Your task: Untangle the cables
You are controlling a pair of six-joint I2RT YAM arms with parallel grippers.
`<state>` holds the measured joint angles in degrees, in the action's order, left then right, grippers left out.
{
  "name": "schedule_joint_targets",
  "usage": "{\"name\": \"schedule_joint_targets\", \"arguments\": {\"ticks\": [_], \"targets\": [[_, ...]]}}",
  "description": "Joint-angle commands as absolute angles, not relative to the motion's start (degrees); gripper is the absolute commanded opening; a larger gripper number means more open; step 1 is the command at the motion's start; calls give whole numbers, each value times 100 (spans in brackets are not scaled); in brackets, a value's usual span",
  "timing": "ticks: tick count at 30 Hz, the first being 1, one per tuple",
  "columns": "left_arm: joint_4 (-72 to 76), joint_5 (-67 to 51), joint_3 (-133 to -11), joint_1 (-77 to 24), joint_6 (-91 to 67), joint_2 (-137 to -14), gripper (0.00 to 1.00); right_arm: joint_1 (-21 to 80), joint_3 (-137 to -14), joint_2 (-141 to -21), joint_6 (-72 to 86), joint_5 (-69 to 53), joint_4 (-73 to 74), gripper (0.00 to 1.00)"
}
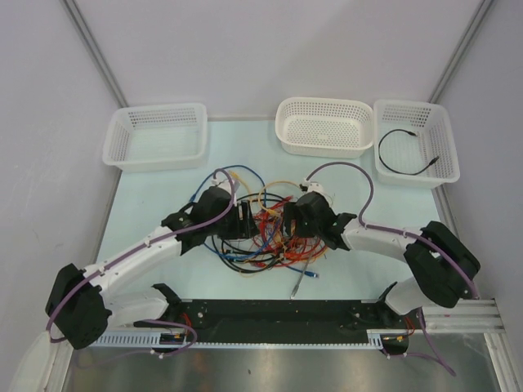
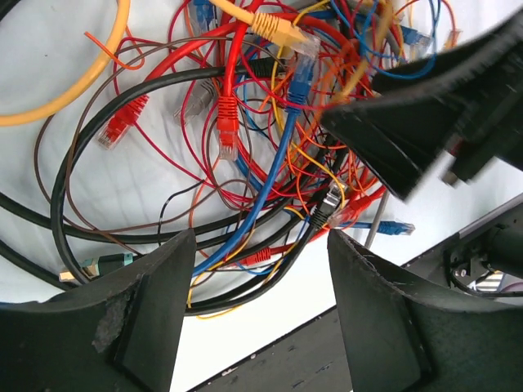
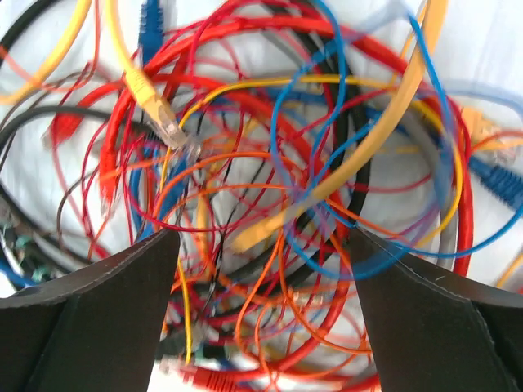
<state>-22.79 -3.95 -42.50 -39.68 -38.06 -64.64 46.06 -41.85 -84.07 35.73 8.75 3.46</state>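
Note:
The cables [image 1: 272,251] lie in one tangled heap of red, orange, yellow, blue and black loops at the middle of the table. My left gripper [image 1: 245,220] hovers above the heap's left side, and my right gripper presses into the heap from the right. In the left wrist view the left gripper [image 2: 260,241] stands open over blue and black cables [image 2: 245,220] at the heap's near edge. In the right wrist view the right gripper [image 3: 261,237] is open, with thin orange and red cables [image 3: 286,245] hanging between its fingers [image 3: 122,302], and nothing is clamped.
Three white baskets stand along the far edge: left basket [image 1: 155,159], middle basket [image 1: 324,147] and right basket [image 1: 445,147]. A single black cable [image 1: 382,153] lies in the right one. A black rail [image 1: 278,314] runs along the near edge.

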Motion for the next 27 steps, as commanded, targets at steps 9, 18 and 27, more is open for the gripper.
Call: {"name": "schedule_joint_targets", "arguments": {"ticks": [9, 18, 27], "targets": [[-2285, -185, -4166, -3937, -3850, -5819, 71, 4693, -4456, -8579, 3340, 1344, -264, 25], [-2259, 430, -4570, -3929, -3551, -5151, 72, 5290, -5070, -6437, 2945, 1477, 885, 0], [-1635, 659, -4693, -3911, -3375, -4465, 73, 5449, -5941, -5538, 2821, 1283, 2038, 0]]}}
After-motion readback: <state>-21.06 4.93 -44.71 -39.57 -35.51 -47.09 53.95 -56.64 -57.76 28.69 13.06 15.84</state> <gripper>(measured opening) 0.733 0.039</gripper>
